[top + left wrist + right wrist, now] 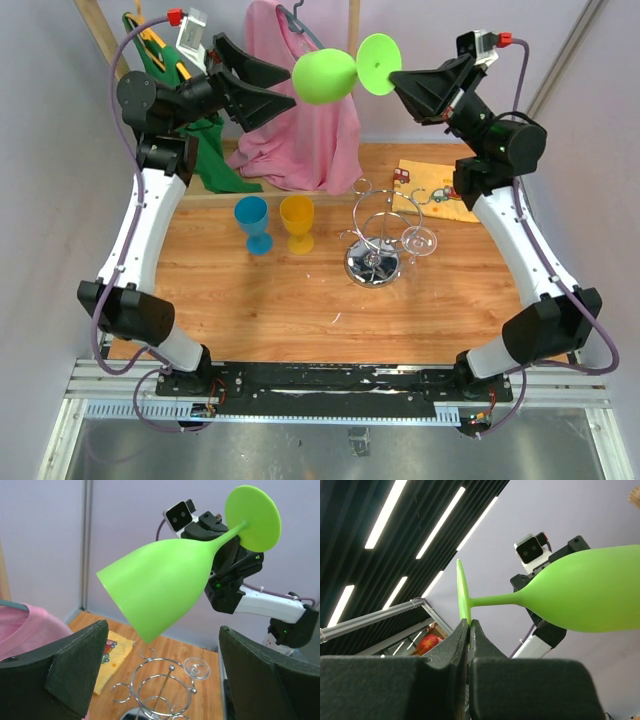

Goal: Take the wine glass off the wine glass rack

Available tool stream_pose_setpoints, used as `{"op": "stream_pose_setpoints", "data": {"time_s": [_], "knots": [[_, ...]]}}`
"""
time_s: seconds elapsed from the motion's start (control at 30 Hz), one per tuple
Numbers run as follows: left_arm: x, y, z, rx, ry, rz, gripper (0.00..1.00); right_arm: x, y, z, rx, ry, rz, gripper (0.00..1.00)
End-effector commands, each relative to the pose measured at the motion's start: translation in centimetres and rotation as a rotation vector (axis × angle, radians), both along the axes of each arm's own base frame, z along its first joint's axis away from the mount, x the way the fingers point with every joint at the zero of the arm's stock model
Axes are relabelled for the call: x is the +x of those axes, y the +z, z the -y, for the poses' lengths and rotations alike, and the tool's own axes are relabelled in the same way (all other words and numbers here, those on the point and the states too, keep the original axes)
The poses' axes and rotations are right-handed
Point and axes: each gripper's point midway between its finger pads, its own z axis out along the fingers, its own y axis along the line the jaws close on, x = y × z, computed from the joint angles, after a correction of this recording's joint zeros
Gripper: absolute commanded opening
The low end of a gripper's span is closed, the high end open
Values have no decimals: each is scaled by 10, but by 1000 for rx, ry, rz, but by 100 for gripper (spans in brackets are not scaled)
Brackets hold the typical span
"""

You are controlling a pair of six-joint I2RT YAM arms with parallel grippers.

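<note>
You have four wine glasses in all. Three are coloured: one green wine glass is up off the tabletop, and one blue wine glass and one yellow wine glass stand side by side near the far edge. The fourth is one clear wine glass, on the right side of the single wine glass rack. You have three pieces of cloth: one pink garment and one green garment past the far edge, and one yellow patterned cloth at the far right corner. You have two arms, one left arm and one right arm.
</note>
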Motion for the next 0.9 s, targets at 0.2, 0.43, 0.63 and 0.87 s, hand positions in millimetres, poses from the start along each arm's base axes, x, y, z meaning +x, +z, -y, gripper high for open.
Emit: {"op": "stream_pose_setpoints", "data": {"time_s": [0.2,0.43,0.63,0.87], "knots": [[22,-27,-11,-33,-174,-164,97,-21,11,-11,23,32,137,1],[10,-24,-13,-35,-178,-174,97,-19,0,-21,36,61,146,1],[-8,-14,-15,-42,-176,-156,97,-10,-7,-29,57,87,145,1],[-22,-6,-18,-47,-172,-148,97,4,-13,-32,92,107,152,1]]}}
